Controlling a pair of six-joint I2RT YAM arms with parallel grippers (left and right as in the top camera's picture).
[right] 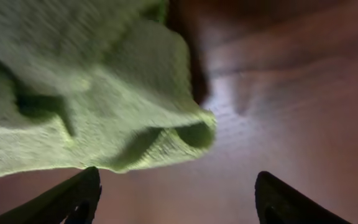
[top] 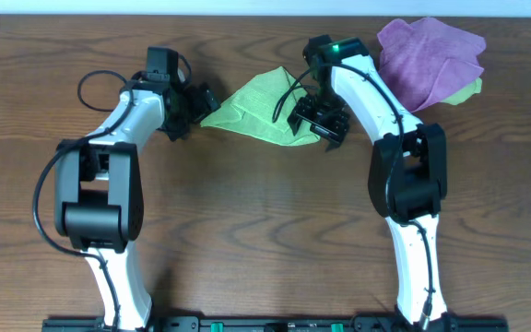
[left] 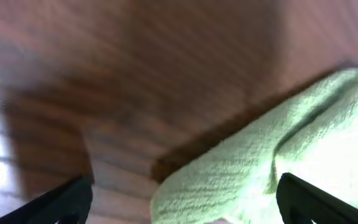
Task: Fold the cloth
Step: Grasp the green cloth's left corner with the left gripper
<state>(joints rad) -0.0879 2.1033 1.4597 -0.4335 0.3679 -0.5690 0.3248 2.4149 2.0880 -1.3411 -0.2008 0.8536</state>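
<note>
We counted three cloths on one desk (top: 265,258): a green cloth (top: 258,108), a purple cloth (top: 429,53) and a yellow-green cloth (top: 469,89). We counted two tools: left tool (top: 206,103), right tool (top: 324,129).

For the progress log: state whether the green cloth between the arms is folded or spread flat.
Partly folded: the green cloth forms a rumpled triangle overhead, and the right wrist view shows its edge doubled over.
</note>
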